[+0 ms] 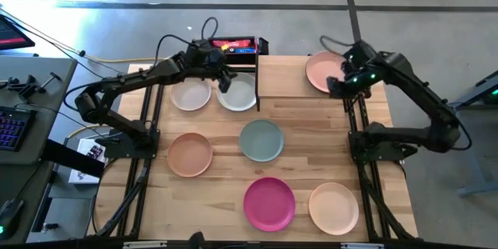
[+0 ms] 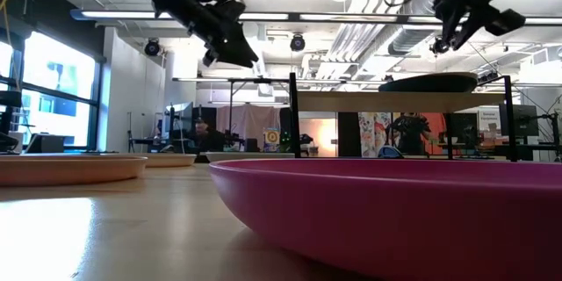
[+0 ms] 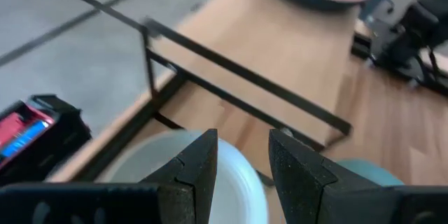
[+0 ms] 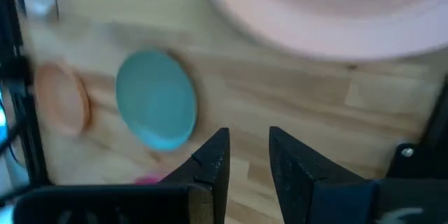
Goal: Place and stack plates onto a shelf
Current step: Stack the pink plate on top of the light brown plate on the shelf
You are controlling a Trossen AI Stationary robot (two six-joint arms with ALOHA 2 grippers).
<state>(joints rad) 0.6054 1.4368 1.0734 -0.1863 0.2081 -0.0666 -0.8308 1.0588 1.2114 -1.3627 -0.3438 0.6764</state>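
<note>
The light-wood shelf (image 1: 284,78) stands at the table's far right, with a pink plate (image 1: 320,70) lying flat on it. My right gripper (image 1: 336,87) is open and empty, hovering by that plate's near rim; the plate also shows in the right wrist view (image 4: 329,14). My left gripper (image 1: 224,82) is open and empty, held above a white plate (image 1: 240,95) that lies on the table beside the shelf's left end. In the left wrist view its fingers (image 3: 241,157) stand over that plate (image 3: 234,182).
Lying flat on the table are a second whitish plate (image 1: 191,94), a peach plate (image 1: 189,154), a sage plate (image 1: 261,140), a magenta plate (image 1: 269,204) and a cream plate (image 1: 334,208). A black box (image 1: 237,47) sits behind the far edge. The shelf's left half is bare.
</note>
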